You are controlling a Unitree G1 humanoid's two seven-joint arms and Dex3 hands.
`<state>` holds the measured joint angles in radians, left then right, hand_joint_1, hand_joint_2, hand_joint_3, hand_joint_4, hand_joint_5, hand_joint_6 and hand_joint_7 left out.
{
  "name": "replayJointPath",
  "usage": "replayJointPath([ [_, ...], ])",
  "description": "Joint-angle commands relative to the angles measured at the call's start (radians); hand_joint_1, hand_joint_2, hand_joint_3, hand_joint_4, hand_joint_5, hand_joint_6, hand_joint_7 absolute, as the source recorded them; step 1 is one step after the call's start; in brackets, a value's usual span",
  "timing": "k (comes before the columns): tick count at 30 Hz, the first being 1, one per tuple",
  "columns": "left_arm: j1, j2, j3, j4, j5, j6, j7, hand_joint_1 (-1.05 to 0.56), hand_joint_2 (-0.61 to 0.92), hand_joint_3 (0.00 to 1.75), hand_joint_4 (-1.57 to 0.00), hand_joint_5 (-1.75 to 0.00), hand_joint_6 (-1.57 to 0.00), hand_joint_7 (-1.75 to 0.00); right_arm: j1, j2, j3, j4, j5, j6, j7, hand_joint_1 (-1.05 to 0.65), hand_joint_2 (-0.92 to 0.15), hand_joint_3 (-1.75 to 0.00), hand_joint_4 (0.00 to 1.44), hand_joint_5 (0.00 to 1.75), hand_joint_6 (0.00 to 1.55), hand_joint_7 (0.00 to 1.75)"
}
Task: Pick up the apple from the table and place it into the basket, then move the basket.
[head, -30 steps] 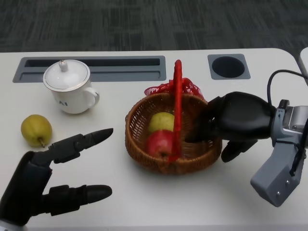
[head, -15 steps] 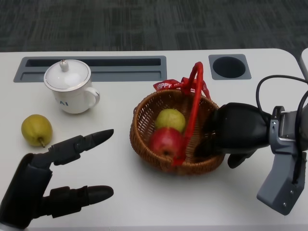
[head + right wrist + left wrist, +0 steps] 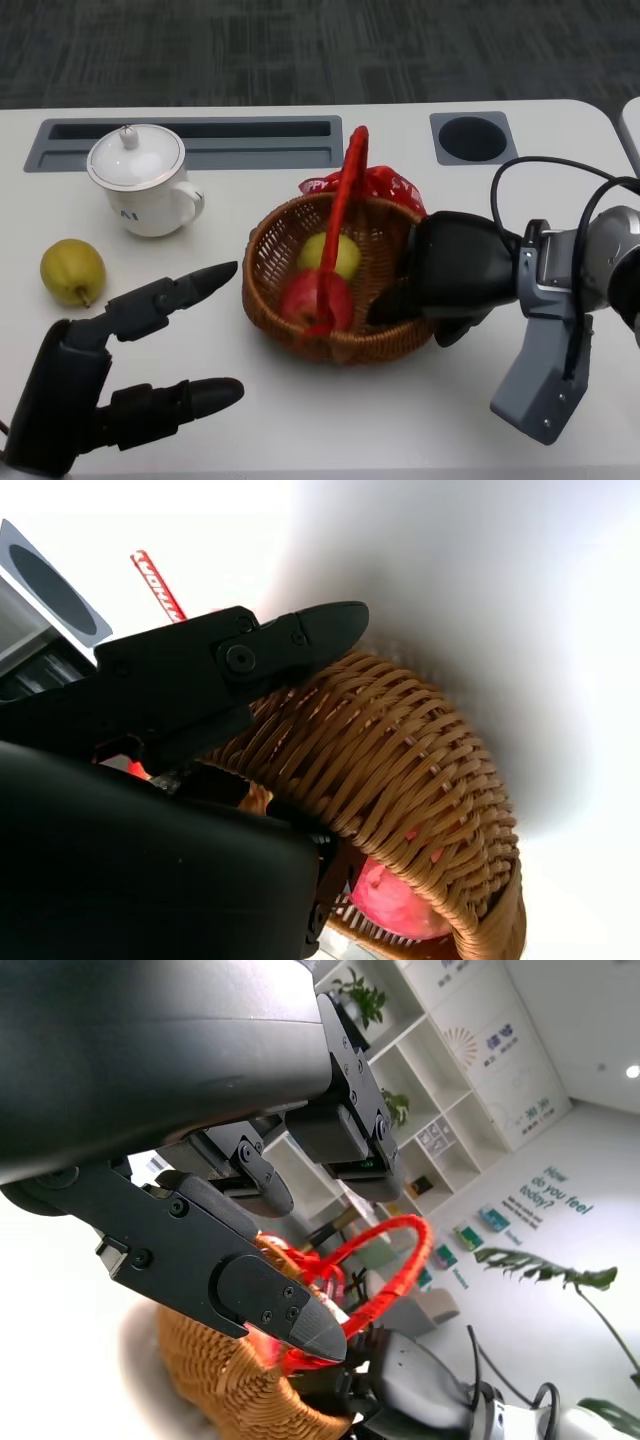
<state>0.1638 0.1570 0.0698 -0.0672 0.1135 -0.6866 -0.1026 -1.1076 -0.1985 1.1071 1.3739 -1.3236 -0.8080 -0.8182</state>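
White table (image 3: pixel 300 420) carries basket (image 3: pixel 275 300), lidded mug (image 3: pixel 140 180), pear (image 3: pixel 72 272) (well apart).

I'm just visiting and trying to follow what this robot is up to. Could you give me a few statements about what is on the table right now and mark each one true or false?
1. The red apple lies inside the basket. True.
2. The right hand grips the basket's rim. True.
3. The left hand holds the yellow-green fruit on the table. False: that hand holds nothing, its fingers are apart, and the fruit lies clear of it.
4. The white cup has no lid. False: a lid with a knob sits on it.
5. The basket holds only one fruit. False: a green fruit lies in it beside the red apple.
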Motion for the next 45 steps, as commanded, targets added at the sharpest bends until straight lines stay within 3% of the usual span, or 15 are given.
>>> replayJointPath([
  [1, 0.011, -0.002, 0.016, -0.012, 0.018, -0.013, 0.031, -0.38, 0.76, 0.00, -0.83, -0.01, -0.78, -0.01, -0.016, 0.003, -0.038, 0.006, 0.055, 0.008, 0.051, -0.29, -0.88, -0.01, 1.06, 0.04, 0.92, 0.02],
  [7, 0.039, -0.013, 0.017, -0.045, 0.037, 0.000, 0.049, -0.38, 0.76, 0.00, -0.84, -0.02, -0.78, -0.01, -0.008, 0.007, -0.100, 0.016, 0.133, 0.030, 0.202, -0.27, -0.85, 0.00, 1.07, 0.02, 0.91, 0.01],
  [10, 0.055, -0.017, 0.020, -0.065, 0.052, 0.001, 0.060, -0.39, 0.76, 0.00, -0.86, -0.02, -0.79, -0.01, -0.002, 0.010, -0.143, 0.023, 0.181, 0.073, 0.306, -0.28, -0.88, -0.03, 1.09, 0.02, 0.90, 0.00],
  [13, 0.079, -0.023, 0.021, -0.091, 0.067, 0.002, 0.069, -0.39, 0.76, 0.00, -0.87, -0.02, -0.79, -0.01, 0.000, 0.015, -0.198, 0.031, 0.239, 0.150, 0.445, -0.27, -0.92, -0.10, 1.10, 0.02, 0.87, 0.00],
  [18, 0.141, -0.033, 0.022, -0.141, 0.078, -0.006, 0.076, -0.37, 0.76, 0.00, -0.88, -0.01, -0.80, -0.01, -0.007, 0.026, -0.281, 0.038, 0.316, 0.330, 0.649, -0.31, -0.92, -0.21, 0.99, 0.00, 0.82, 0.01],
  [29, 0.310, -0.055, 0.005, -0.248, 0.074, -0.066, 0.075, -0.34, 0.76, 0.00, -0.88, -0.01, -0.81, 0.00, -0.002, -0.005, -0.440, 0.042, 0.430, 0.578, 0.726, -0.29, -0.92, -0.16, 0.99, 0.01, 0.86, 0.01],
  [36, 0.396, -0.072, 0.000, -0.313, 0.083, -0.096, 0.073, -0.36, 0.75, 0.00, -0.90, -0.01, -0.82, -0.01, 0.031, -0.012, -0.505, 0.042, 0.461, 0.669, 0.739, -0.29, -0.92, -0.13, 1.02, 0.02, 0.89, 0.01],
  [41, 0.400, -0.063, -0.002, -0.339, 0.082, -0.083, 0.062, -0.34, 0.74, 0.00, -0.91, -0.01, -0.82, -0.01, 0.056, -0.007, -0.523, 0.041, 0.463, 0.685, 0.722, -0.29, -0.92, -0.09, 1.02, 0.01, 0.89, 0.01],
  [43, 0.383, -0.060, -0.001, -0.341, 0.087, -0.072, 0.060, -0.34, 0.74, 0.00, -0.92, -0.01, -0.83, -0.01, 0.062, -0.004, -0.532, 0.040, 0.467, 0.678, 0.719, -0.35, -0.91, -0.06, 0.97, 0.00, 0.82, 0.00],
  [45, 0.361, -0.056, -0.001, -0.337, 0.091, -0.060, 0.058, -0.35, 0.73, 0.00, -0.92, -0.01, -0.83, -0.01, 0.065, 0.000, -0.544, 0.039, 0.478, 0.665, 0.729, -0.47, -0.87, -0.02, 0.82, 0.00, 0.70, 0.00],
])
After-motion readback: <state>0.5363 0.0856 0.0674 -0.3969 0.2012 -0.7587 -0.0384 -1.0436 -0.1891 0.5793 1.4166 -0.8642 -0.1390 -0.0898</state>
